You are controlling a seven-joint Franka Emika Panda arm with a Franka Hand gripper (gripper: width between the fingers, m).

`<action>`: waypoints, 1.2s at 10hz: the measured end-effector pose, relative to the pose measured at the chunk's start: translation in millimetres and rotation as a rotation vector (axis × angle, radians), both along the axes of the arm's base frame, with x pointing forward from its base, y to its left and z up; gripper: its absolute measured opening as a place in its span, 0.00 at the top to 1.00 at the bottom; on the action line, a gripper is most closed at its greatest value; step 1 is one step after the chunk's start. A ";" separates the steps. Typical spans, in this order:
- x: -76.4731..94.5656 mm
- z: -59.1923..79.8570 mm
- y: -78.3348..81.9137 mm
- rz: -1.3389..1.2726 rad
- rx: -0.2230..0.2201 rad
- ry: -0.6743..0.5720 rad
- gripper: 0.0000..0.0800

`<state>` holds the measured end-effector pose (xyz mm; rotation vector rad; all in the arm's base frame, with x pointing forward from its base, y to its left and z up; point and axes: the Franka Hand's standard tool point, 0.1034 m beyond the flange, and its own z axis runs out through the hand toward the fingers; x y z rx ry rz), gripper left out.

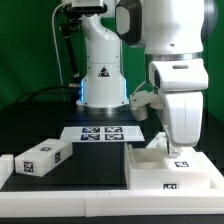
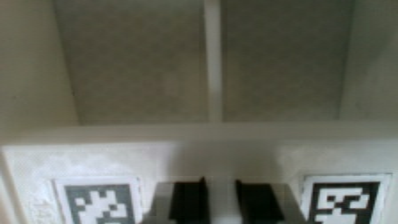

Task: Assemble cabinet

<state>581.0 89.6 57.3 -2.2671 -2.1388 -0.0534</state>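
Note:
The white box-shaped cabinet body (image 1: 168, 172) stands at the front of the exterior view's right, with small tags on it. My gripper (image 1: 178, 150) is down on its top. In the wrist view the two dark fingers (image 2: 183, 202) stand close together on either side of a thin white panel set in the cabinet body (image 2: 217, 120), and my gripper (image 2: 219, 202) is shut on that panel. Tags show on the body on both sides of the fingers, one (image 2: 98, 204) and the other (image 2: 345, 200). A smaller white box-shaped block (image 1: 41, 157) with tags lies flat at the exterior view's left.
The marker board (image 1: 104, 133) lies flat on the black table behind the parts, in front of the robot base (image 1: 101, 75). A long low white border rail (image 1: 70, 198) runs along the front edge.

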 end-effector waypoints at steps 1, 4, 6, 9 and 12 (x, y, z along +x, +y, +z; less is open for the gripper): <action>-0.1 0.0 0.0 0.000 0.000 0.000 0.91; -3.3 6.3 -2.8 0.004 -0.009 0.001 0.61; -11.2 17.2 -3.6 -0.022 -0.019 -0.005 0.36; -60.0 33.7 12.4 -0.180 -0.029 -0.035 0.05; -110.0 26.1 38.1 -0.297 -0.038 -0.005 0.00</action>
